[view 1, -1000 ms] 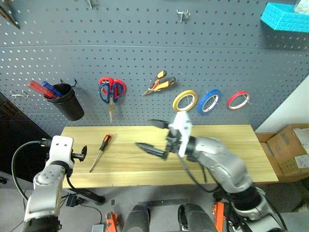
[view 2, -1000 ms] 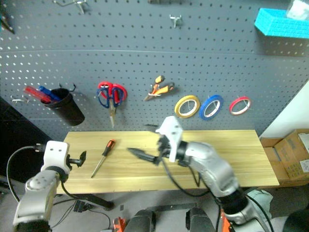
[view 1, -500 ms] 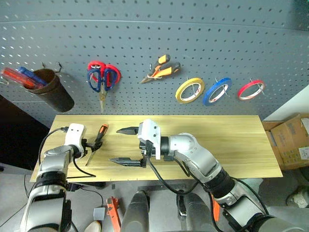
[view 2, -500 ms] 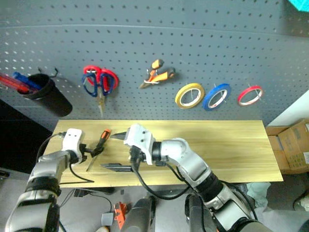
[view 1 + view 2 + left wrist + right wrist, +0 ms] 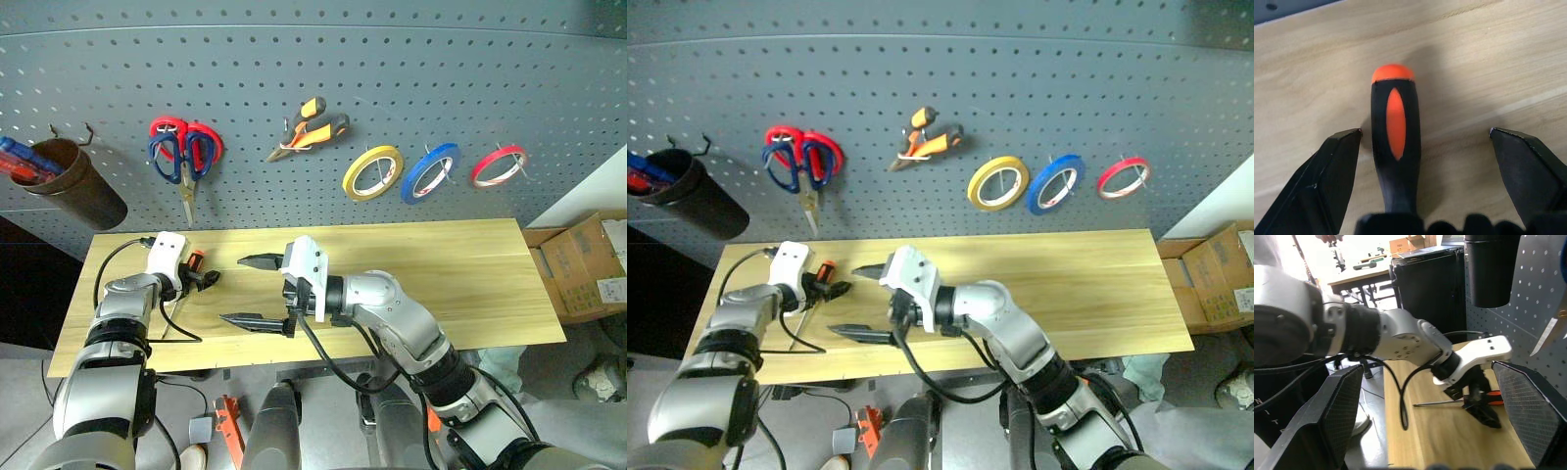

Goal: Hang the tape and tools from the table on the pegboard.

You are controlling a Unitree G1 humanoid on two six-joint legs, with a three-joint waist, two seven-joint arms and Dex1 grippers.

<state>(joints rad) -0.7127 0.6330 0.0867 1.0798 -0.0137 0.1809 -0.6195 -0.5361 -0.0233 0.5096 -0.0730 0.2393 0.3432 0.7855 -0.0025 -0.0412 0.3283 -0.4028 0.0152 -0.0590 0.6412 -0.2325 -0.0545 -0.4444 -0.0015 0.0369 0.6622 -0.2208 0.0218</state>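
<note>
I am working the last item left on the table (image 5: 470, 264): the small orange-handled tool (image 5: 1395, 142), which is lying flat on the wood with its handle sitting between the spread fingers of my left gripper (image 5: 1425, 161), the orange cap pointing away from me. That gripper is standing wide and clasping nothing yet; one finger (image 5: 1327, 181) is almost touching the handle's side, the other is well off to the far side. The next move, as I judge it, calls for centring over the handle, closing on it, then lifting toward a free hook on the pegboard (image 5: 411, 88). My right gripper (image 5: 257, 291) is hovering just beside, its fingers also splayed and empty, and it is crowding the space I would lift through, so I am minding it. On the board above me the pliers (image 5: 312, 124), the blue tape (image 5: 428, 172) and the scissors (image 5: 181, 149) are already hanging, flanked by a yellow roll (image 5: 372, 171) and a red roll (image 5: 498, 164); whether the blue-handled pair sits behind the red one I cannot quite tell. A dark cup (image 5: 73, 186) is hanging further along.
</note>
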